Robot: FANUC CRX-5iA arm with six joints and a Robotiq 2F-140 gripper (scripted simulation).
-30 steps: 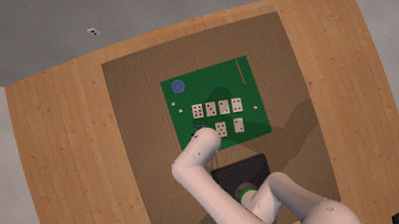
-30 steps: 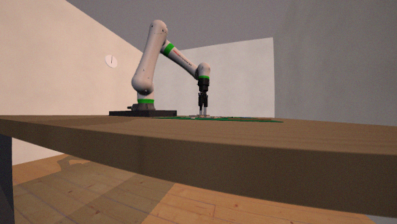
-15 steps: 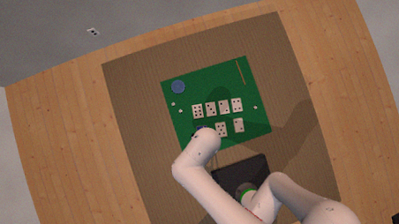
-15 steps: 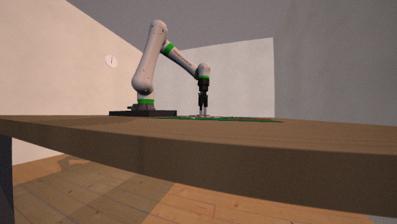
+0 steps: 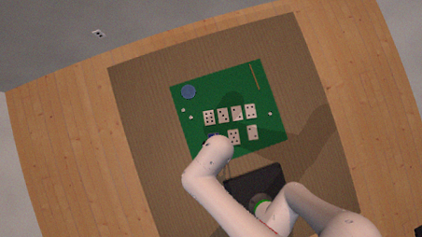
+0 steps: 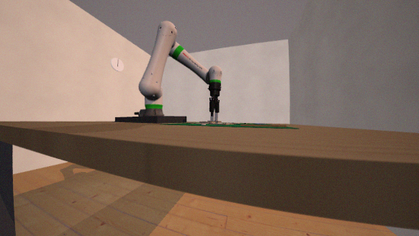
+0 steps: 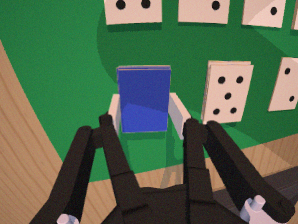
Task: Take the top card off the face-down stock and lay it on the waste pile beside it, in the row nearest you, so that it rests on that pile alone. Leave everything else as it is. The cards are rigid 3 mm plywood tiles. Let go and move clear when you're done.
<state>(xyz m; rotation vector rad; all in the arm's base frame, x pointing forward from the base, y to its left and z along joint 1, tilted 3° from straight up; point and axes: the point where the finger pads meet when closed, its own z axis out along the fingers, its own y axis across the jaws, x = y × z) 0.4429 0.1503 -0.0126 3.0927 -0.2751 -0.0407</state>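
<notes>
The face-down stock (image 7: pixel 144 99) has a blue back and lies at the left end of the near row on the green mat (image 5: pixel 228 112). In the top view only a blue sliver of it (image 5: pixel 212 135) shows past the arm's wrist. The waste pile (image 7: pixel 226 91), topped by a five-pip card, lies just right of it and also shows in the top view (image 5: pixel 234 136). My gripper (image 7: pixel 144 103) stands straight down over the stock. Its two finger pads touch the left and right edges of the top blue card. The card still lies low on the stock. In the exterior view the fingertips (image 6: pixel 214 116) reach down to the mat.
A row of four face-up cards (image 5: pixel 229 113) lies behind the near row. One more face-up card (image 5: pixel 252 132) lies right of the waste pile. A blue disc (image 5: pixel 188 91), a thin wooden stick (image 5: pixel 253 75) and small white pegs (image 5: pixel 191 117) sit on the mat.
</notes>
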